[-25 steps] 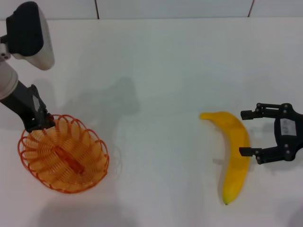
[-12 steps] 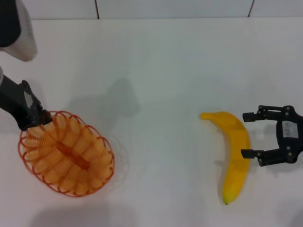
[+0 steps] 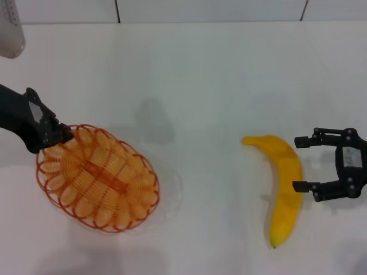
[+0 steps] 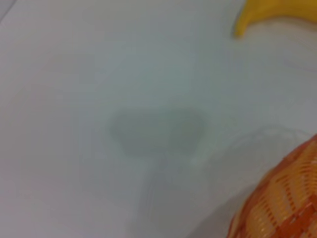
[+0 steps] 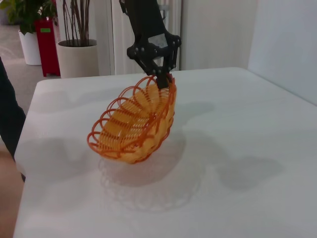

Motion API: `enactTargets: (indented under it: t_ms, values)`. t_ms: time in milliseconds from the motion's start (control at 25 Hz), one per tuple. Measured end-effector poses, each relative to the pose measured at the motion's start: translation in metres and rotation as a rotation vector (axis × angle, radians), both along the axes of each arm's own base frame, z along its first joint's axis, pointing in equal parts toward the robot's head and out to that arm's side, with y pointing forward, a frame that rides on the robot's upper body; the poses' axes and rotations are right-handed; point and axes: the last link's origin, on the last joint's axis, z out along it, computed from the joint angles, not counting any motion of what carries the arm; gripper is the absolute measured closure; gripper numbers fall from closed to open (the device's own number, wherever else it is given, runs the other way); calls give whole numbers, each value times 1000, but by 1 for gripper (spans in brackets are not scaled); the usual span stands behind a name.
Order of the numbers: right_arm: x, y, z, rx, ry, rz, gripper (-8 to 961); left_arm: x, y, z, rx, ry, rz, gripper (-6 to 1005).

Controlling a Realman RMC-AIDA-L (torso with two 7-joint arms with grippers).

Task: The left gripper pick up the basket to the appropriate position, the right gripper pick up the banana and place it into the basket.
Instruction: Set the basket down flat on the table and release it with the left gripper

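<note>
Gripping the basket (image 3: pixel 97 177) by the far-left edge of its looped rim, the left gripper (image 3: pixel 60 135) has its fingers pinched together on the wire. In the right wrist view that gripper (image 5: pixel 161 74) comes down from above onto the rim, and the basket (image 5: pixel 133 121) hangs tilted, its held edge high and its opposite edge low, clear of the white table (image 5: pixel 237 148) with a shadow beneath it. In the head view the basket sits over the near-left part of the table (image 3: pixel 200 74). The left wrist view shows only a corner of the basket (image 4: pixel 282 203) and one end of the banana (image 4: pixel 272 15) beyond it.

The banana (image 3: pixel 284 186) lies flat on the table at the right, well apart from the basket. Its curve bows toward the right; one end points far and left, the other points near.

The right gripper (image 3: pixel 304 162) rests at the right edge of the scene, just beside the banana at its outer curve. Its jaws are spread apart and hold nothing; both fingertips point left toward the banana. The nearer fingertip (image 3: pixel 298 185) appears to reach the banana's side; actual contact cannot be confirmed. A small white label (image 3: pixel 351 157) shows on the gripper's body.
</note>
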Motion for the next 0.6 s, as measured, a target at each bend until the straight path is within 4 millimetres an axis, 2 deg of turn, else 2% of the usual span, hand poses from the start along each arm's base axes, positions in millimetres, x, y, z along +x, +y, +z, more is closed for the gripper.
enactTargets:
  t_ms: [320, 600]
  values:
    - [-1, 0, 0, -1, 1, 2, 70, 0, 3, -3, 85, -138, 184, 942]
    - [-3, 2, 0, -2, 2, 10, 71, 1, 11, -17, 115, -188, 331, 937]
